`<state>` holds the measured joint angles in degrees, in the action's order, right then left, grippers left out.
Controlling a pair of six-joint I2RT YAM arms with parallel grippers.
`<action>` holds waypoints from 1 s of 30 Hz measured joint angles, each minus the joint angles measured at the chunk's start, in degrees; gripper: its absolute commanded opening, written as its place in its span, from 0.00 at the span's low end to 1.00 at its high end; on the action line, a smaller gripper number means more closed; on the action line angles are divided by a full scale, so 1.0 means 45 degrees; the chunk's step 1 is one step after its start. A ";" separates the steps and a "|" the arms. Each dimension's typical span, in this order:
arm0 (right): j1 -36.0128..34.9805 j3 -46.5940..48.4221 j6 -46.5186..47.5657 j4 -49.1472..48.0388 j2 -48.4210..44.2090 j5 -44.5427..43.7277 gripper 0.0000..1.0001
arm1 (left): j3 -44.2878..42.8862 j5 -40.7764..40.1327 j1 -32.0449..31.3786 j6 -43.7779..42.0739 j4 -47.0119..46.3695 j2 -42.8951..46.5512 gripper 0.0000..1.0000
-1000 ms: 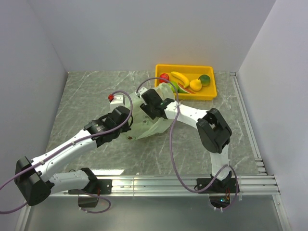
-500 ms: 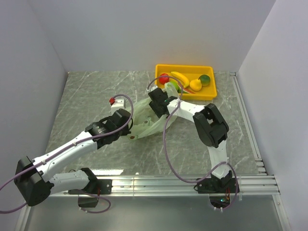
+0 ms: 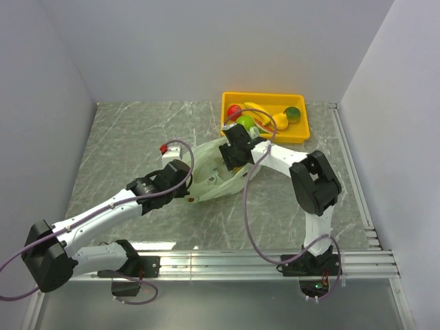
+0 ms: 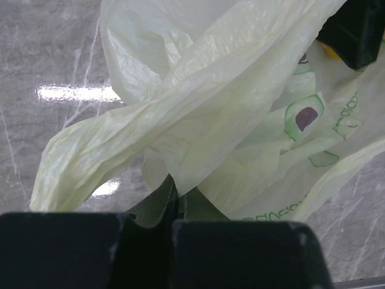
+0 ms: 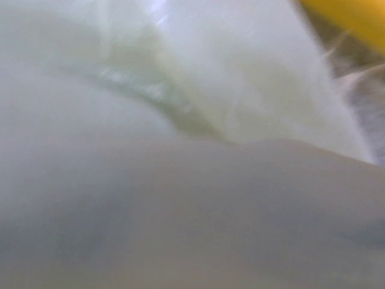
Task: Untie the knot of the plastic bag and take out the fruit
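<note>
The pale green plastic bag (image 3: 208,173) lies crumpled on the marble table between my two grippers. No knot shows in any view. My left gripper (image 3: 187,192) is shut on a fold of the bag's film at its near left side; in the left wrist view the fingertips (image 4: 175,195) pinch the film of the bag (image 4: 210,90). My right gripper (image 3: 227,160) reaches inside the bag's right part, around a yellow-orange fruit. The right wrist view is filled with blurred bag film (image 5: 180,120), so its jaws are hidden. Other fruit lies in the yellow tray: red apple (image 3: 234,110), green apple (image 3: 245,122), banana (image 3: 260,108), pear (image 3: 278,122), green citrus (image 3: 293,114).
The yellow tray (image 3: 300,136) stands at the back right, close behind the right gripper; its edge shows in the right wrist view (image 5: 352,15). Grey walls close in the table on the left, back and right. A metal rail (image 3: 261,261) runs along the near edge.
The right gripper has shifted to the right, toward the tray. The right arm has swung its elbow outward to the right.
</note>
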<state>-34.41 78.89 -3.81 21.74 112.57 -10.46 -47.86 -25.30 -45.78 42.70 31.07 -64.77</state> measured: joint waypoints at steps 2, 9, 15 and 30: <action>-0.0015 -0.0529 -0.0301 -0.0068 -0.0597 0.0976 0.00 | 0.0146 0.0000 -0.0049 0.0092 -0.0102 0.0000 0.02; -0.0078 -0.2040 -0.1404 -0.1477 -0.3351 0.4075 0.00 | 0.0869 -0.0005 -0.0185 0.0476 -0.0384 -0.0039 0.02; -0.0155 -0.2229 -0.2123 -0.2934 -0.4386 0.6713 0.00 | 0.1229 -0.0010 -0.0219 0.0797 -0.0602 -0.0180 0.02; 0.1617 0.1535 -0.2472 -0.2686 -0.6810 0.8791 0.00 | 0.1690 -0.0627 0.0029 0.1496 -0.0287 -0.0384 0.01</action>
<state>-27.14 85.80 -14.94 9.65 81.93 29.10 -40.25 -28.12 -45.65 49.43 29.78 -66.50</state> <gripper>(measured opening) 0.709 0.015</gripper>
